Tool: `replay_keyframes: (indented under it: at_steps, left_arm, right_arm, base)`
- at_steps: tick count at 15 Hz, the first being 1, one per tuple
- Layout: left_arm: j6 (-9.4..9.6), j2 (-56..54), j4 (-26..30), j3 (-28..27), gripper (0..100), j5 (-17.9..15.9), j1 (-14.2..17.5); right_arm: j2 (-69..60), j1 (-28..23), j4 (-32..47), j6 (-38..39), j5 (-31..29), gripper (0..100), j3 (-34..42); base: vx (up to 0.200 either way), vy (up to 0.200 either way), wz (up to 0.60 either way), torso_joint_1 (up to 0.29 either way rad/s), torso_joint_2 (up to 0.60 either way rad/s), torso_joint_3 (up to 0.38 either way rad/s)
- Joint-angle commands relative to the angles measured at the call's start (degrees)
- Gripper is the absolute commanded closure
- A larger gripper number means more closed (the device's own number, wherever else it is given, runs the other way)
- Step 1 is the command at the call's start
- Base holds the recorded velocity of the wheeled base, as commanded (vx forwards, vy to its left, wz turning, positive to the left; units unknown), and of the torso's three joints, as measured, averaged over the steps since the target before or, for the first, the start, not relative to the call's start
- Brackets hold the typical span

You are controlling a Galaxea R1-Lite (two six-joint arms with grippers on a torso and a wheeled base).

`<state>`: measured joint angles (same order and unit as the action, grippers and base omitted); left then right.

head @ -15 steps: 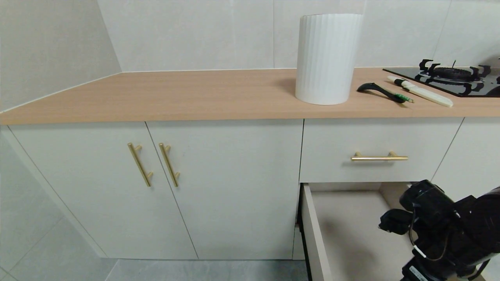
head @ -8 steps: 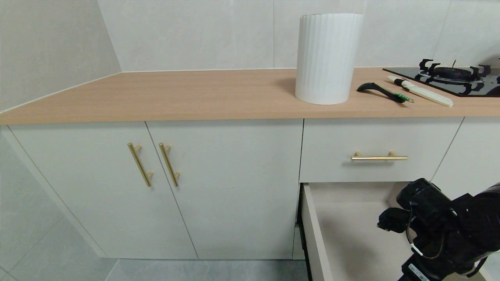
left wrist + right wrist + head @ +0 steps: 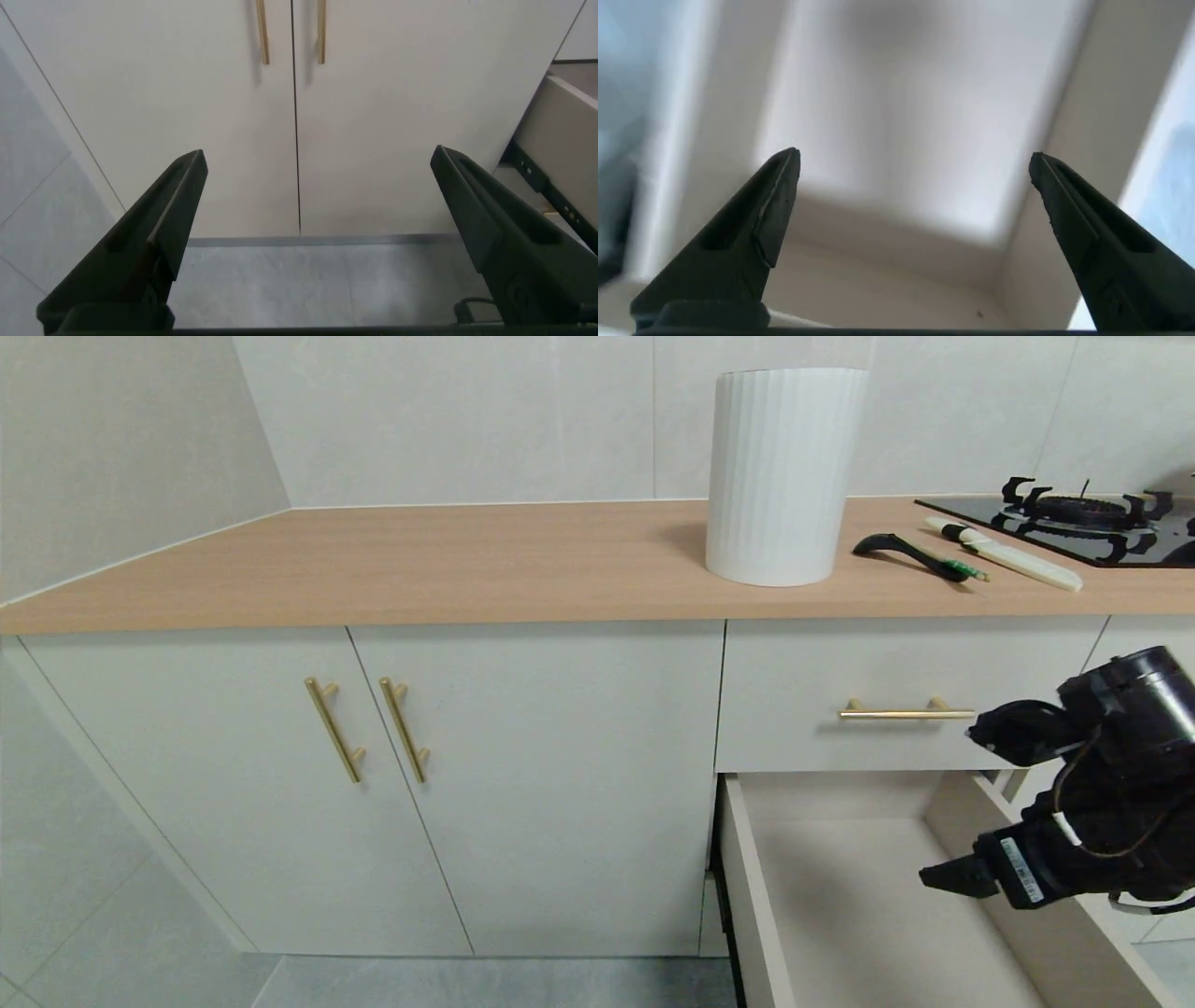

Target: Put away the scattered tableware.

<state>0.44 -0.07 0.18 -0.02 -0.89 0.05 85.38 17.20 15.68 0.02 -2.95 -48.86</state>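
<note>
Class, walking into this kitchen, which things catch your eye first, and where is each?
A tall white ribbed container stands on the wooden countertop, with a black utensil and a white knife beside it. Below, a drawer is pulled out, and the right gripper hangs open above it.

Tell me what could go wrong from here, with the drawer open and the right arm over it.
1. The open right gripper hangs over the drawer, just below the handle above and the counter edge; lifting straight up could clip them.
2. The spoon and knife lie close together between the container and stove; gripping one may knock the other.
3. The drawer juts out; a low approach could strike its wall.
</note>
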Motion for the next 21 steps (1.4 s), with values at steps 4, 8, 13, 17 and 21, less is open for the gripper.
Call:
replay_keyframes:
  at_steps: [4,8,13,17,21]
  left_arm:
    - [0.00,0.1,0.0,0.0,0,0.0,0.0]
    - [0.00,0.1,0.0,0.0,0,0.0,0.0]
    - [0.00,0.1,0.0,0.0,0,0.0,0.0]
    - [0.00,0.1,0.0,0.0,0,0.0,0.0]
    - [0.00,0.1,0.0,0.0,0,0.0,0.0]
  right_arm:
    - [-13.0,-0.3,-0.3,0.2,0.4,0,-1.5]
    - [-14.4,-0.3,0.0,-0.8,0.2,0,-1.3]
    - [-14.9,-0.2,0.0,-1.0,0.2,0,-1.1]
    - [-16.0,-0.3,-0.2,-1.0,0.3,0,-1.2]
    - [-14.7,-1.5,0.2,-3.5,0.0,0,-9.6]
  base:
    - [0.000,0.000,0.00,0.000,0.00,0.000]
    - [0.000,0.000,0.00,0.000,0.00,0.000]
    - [0.000,0.000,0.00,0.007,-0.04,-0.034]
    - [0.000,0.000,0.00,0.104,-0.31,-0.285]
    - [0.000,0.000,0.00,0.138,-0.51,-0.298]
